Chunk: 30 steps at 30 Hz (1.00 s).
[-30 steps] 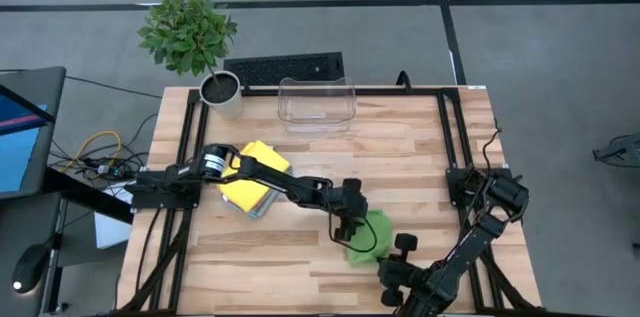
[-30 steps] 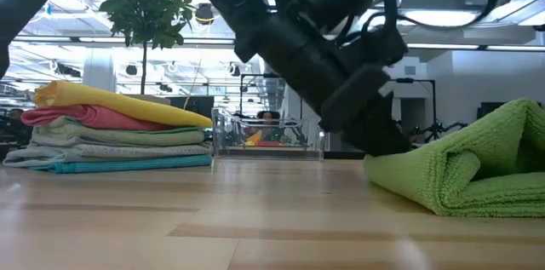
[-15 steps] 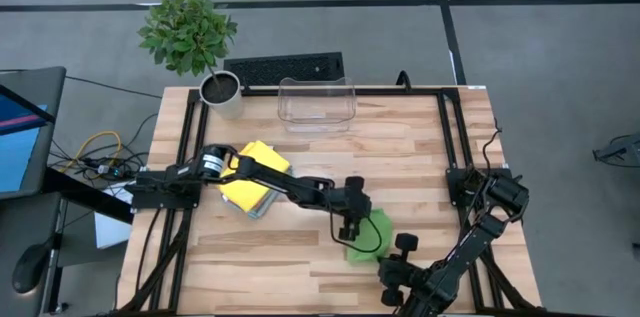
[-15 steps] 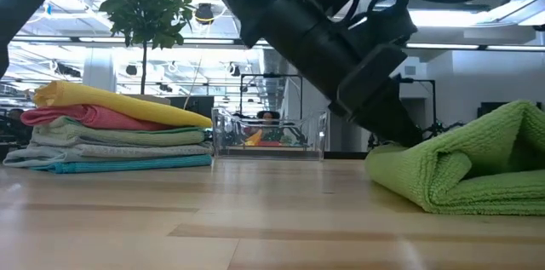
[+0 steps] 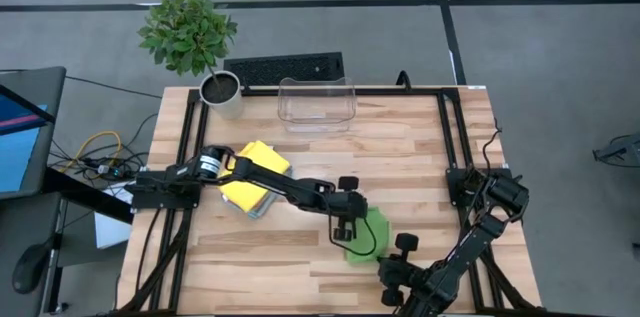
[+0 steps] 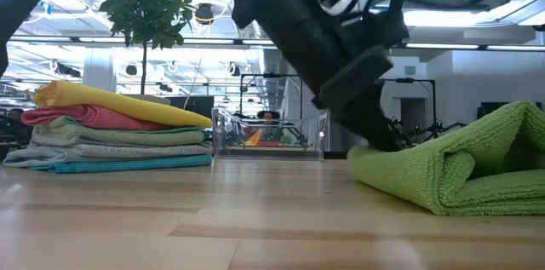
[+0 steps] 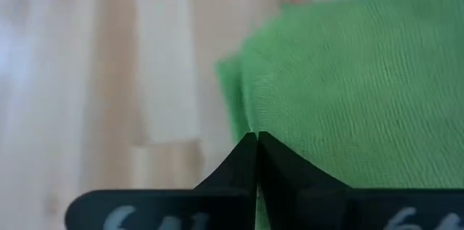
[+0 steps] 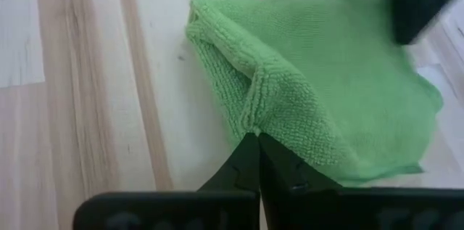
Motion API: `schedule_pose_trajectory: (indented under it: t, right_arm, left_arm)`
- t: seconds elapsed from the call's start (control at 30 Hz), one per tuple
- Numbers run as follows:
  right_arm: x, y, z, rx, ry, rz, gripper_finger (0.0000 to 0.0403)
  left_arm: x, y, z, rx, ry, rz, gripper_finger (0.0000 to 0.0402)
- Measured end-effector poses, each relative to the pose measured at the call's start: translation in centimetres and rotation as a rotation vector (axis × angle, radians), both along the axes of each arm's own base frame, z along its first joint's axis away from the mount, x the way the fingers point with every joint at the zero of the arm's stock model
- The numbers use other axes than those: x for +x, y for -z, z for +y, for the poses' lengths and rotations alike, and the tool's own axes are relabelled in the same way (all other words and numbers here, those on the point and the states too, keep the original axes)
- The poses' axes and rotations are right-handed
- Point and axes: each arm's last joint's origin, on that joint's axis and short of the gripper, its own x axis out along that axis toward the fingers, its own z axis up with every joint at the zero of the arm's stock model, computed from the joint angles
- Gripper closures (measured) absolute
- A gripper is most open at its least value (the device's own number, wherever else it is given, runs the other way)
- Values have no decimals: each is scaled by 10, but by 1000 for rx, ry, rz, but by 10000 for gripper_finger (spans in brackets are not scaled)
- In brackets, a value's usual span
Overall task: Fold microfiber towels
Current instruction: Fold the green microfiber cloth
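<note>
The lime green towel (image 5: 366, 235) lay folded over on itself on the tabletop (image 5: 400, 157), its nap coarse and looped, one rounded fold and layered edges showing in the low view (image 6: 460, 172). A stack of folded towels (image 5: 252, 179) lay well apart from it beside the left arm's base, yellow on top, then pink, pale green, grey and teal in the low view (image 6: 115, 129).

The left arm reached out low across the tabletop from its base, wrist bent down, and its left end effector (image 5: 342, 229) came down on the green towel's near edge. Its fingers were pressed together with the cloth's edge pinched between the tips, as the left wrist view (image 7: 255, 139) showed.

The right arm stretched along the tabletop's near side, and its right end effector (image 8: 257, 137) was likewise closed, its tips nipping a ridge of the same towel (image 8: 319, 85). The towel spread away beyond both sets of tips, raised in a hollow fold between the two end effectors.
</note>
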Motion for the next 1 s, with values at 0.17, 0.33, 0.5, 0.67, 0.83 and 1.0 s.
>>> schedule_pose_trajectory:
  t: [0.17, 0.33, 0.5, 0.67, 0.83, 1.0]
  right_arm:
    - [0, 0, 0, 6, 8, -4, 382]
    - [0, 0, 0, 6, 8, -5, 376]
    - [2, 0, -1, 8, 16, -7, 379]
    - [6, 0, -5, -2, 23, -8, 378]
    - [9, 0, -9, 3, 65, -5, 360]
    - [4, -11, -15, 18, 147, -27, 328]
  left_arm:
    - [-6, -27, 0, 44, -39, -34, 401]
    - [-13, -42, -6, 54, -42, -36, 401]
    - [-24, -19, -3, 53, -92, 45, 401]
    - [-33, -5, -2, 91, -152, 79, 401]
    - [-33, -3, -2, 73, -205, 51, 398]
    - [-28, -12, -2, 107, -235, 28, 390]
